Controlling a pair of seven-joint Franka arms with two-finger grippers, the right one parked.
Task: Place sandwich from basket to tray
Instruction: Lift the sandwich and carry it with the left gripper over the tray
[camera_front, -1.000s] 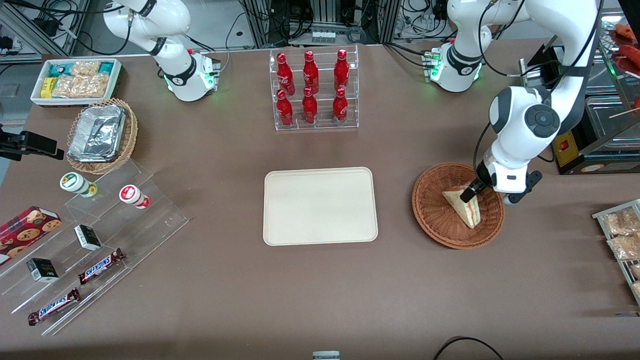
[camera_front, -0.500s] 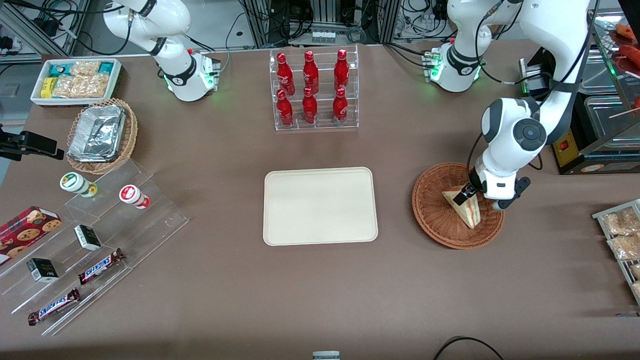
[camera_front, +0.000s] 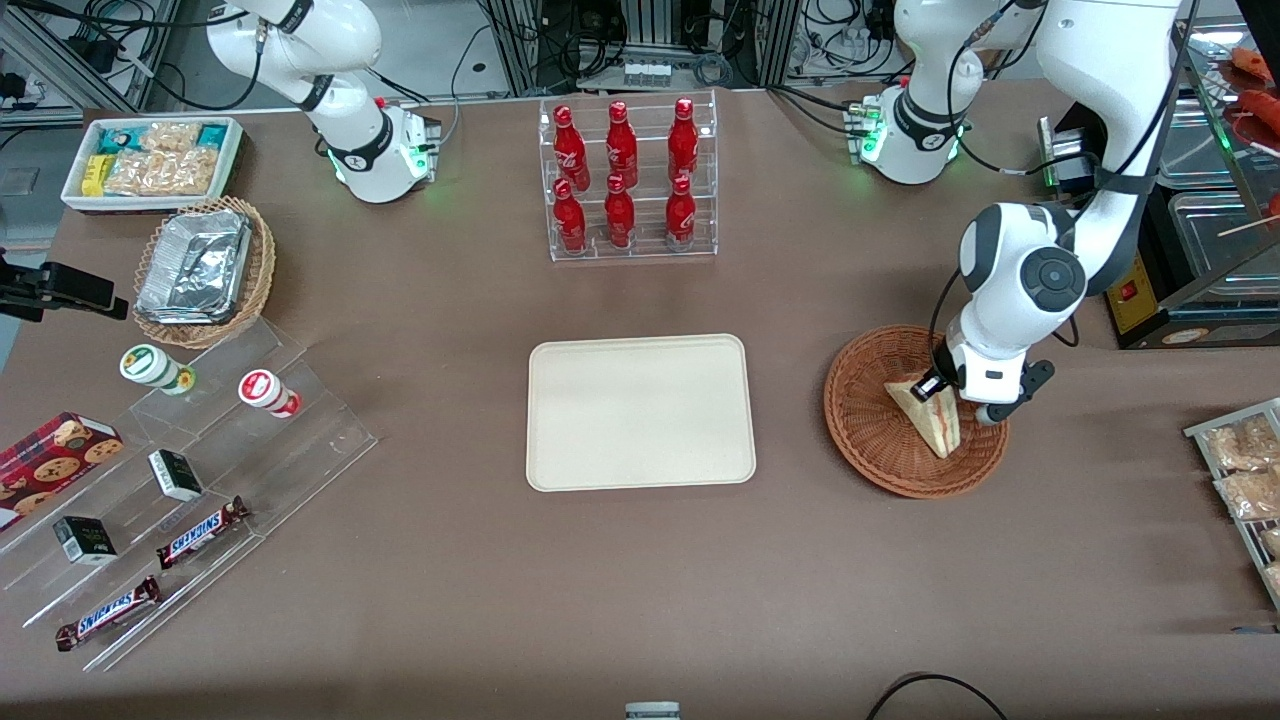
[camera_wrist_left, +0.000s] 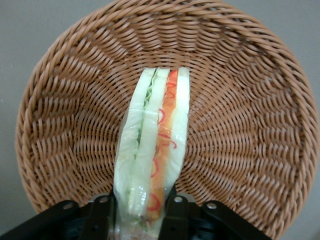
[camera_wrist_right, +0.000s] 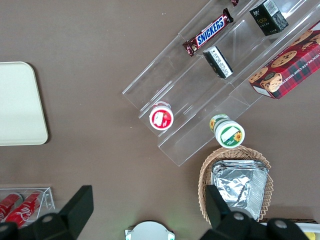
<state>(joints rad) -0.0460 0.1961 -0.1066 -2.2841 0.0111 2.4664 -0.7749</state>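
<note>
Left arm is reaching steeply down into the round reddish-brown wicker basket (camera_front: 915, 412). Its gripper (camera_front: 934, 388) is pinching the triangular pale-bread sandwich (camera_front: 928, 414) by one end, fingers (camera_wrist_left: 101, 216) pressing both bread faces. Cream rectangular tray (camera_front: 640, 412) is sitting well apart, toward the parked arm's end.

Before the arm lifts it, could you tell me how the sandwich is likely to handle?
The sandwich looks soft, so the end effector straddling its end may squash it. Its glossy wrap seems slippery. It probably weighs little and, standing on edge in the basket, could topple.
</note>
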